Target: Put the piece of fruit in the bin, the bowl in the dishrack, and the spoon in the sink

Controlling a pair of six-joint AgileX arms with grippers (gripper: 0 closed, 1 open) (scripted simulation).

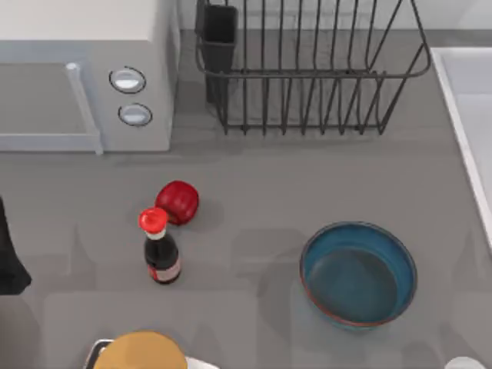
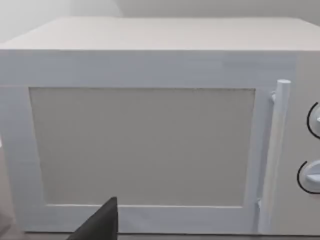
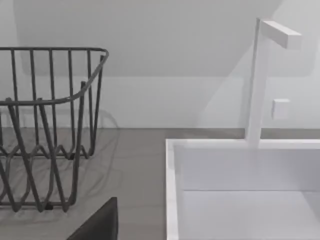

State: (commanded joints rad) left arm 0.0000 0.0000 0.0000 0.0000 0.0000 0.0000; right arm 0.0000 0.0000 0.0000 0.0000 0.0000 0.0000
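Top view: red fruit [image 1: 177,201] sat touching sauce bottle [image 1: 160,250], left of blue bowl [image 1: 358,274]; dishrack [image 1: 307,69] behind, sink [image 1: 469,115] right; left arm [image 1: 9,257] parked at table's left edge, grip state indeterminable.

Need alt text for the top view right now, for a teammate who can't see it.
Grey table seen from above: a red fruit touching a red-capped sauce bottle at centre-left, an empty blue bowl at lower right. Behind stand a white microwave and a wire dishrack; the sink is at the right edge.
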